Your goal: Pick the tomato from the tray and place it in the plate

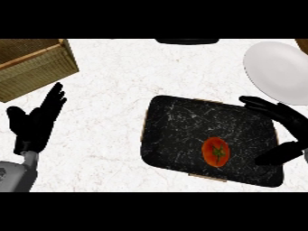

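Tomato [216, 152] lies untouched on the dark tray [176, 126], toward its lower right in the head view, with the right hand [296, 124] spread open just beside it. The reach looks to be the step in hand, and next the fingers must close round the fruit. The left hand [36, 122] rests open at left, and the right forearm is cut off.

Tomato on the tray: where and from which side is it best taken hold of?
Grip the tomato across its round sides, coming from above on the right: its stem faces up, it sits clear of the tray rim, and the open right hand hovers at that side.
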Controlling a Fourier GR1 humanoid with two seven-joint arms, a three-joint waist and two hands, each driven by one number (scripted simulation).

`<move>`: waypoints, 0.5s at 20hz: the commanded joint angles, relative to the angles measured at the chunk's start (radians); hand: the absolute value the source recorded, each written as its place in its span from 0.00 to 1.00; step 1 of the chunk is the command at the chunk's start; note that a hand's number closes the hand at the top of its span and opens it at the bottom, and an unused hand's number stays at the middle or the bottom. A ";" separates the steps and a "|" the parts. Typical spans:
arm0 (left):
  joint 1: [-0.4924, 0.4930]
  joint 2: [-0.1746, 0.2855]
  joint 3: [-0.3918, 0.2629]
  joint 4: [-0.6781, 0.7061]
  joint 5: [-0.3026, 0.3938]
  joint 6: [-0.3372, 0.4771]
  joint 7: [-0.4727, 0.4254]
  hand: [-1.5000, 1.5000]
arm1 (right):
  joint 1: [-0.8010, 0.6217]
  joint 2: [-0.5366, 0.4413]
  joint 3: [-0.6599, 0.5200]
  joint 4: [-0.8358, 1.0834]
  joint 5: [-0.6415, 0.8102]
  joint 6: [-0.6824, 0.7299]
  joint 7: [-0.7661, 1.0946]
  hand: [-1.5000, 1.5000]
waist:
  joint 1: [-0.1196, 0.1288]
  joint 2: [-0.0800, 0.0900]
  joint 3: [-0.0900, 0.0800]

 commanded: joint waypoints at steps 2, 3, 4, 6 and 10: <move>0.037 0.008 0.035 -0.042 -0.006 -0.032 0.032 0.50 | 0.068 -0.029 0.031 -0.035 0.108 0.016 -0.069 0.00 | -0.006 -0.002 0.000; -0.011 -0.042 0.019 0.032 -0.044 -0.001 -0.005 0.50 | 0.051 -0.019 0.057 -0.085 0.139 0.000 0.019 0.00 | -0.012 -0.002 -0.001; -0.002 -0.005 0.040 0.004 -0.014 -0.034 0.026 0.50 | -0.010 -0.010 0.077 -0.117 0.141 0.032 0.118 0.00 | -0.006 -0.002 -0.001; -0.018 -0.042 0.030 0.005 -0.042 -0.004 0.036 0.50 | 0.039 -0.038 0.079 -0.137 0.187 0.026 0.114 0.00 | -0.012 -0.003 -0.001; -0.009 -0.039 0.051 -0.005 -0.045 -0.032 0.044 0.50 | 0.054 -0.013 0.099 -0.146 0.319 -0.059 0.146 0.00 | -0.007 -0.003 -0.001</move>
